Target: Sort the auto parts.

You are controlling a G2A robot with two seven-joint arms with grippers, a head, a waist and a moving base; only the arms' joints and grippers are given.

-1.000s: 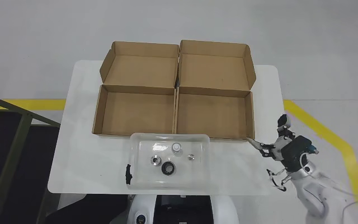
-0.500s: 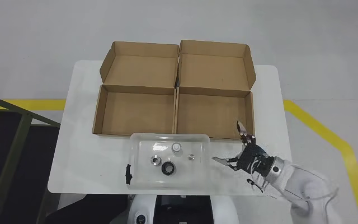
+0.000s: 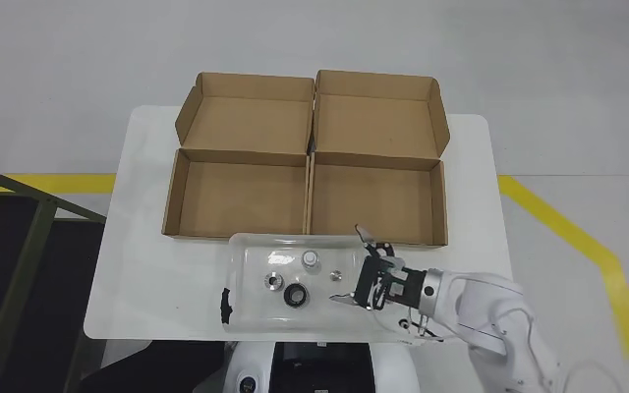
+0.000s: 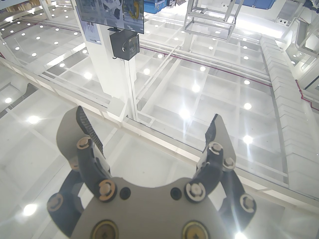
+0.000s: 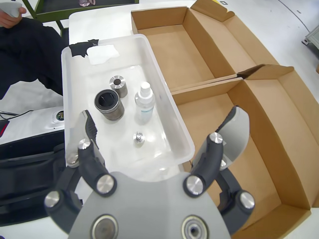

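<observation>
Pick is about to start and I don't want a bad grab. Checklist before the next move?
1. Right pincer open, nothing held: ok.
2. Pincer centred on a part: not ok. It seems to straddle the clear tray's long rim by the boxes, with the small metal part nearest.
3. Parts standing apart: ok. The bearing, metal cylinder and spray bottle do not touch.
4. Left cardboard box and right cardboard box open and empty: ok.
5. Left pincer out of the way: ok. It is open and points at the ceiling.
</observation>
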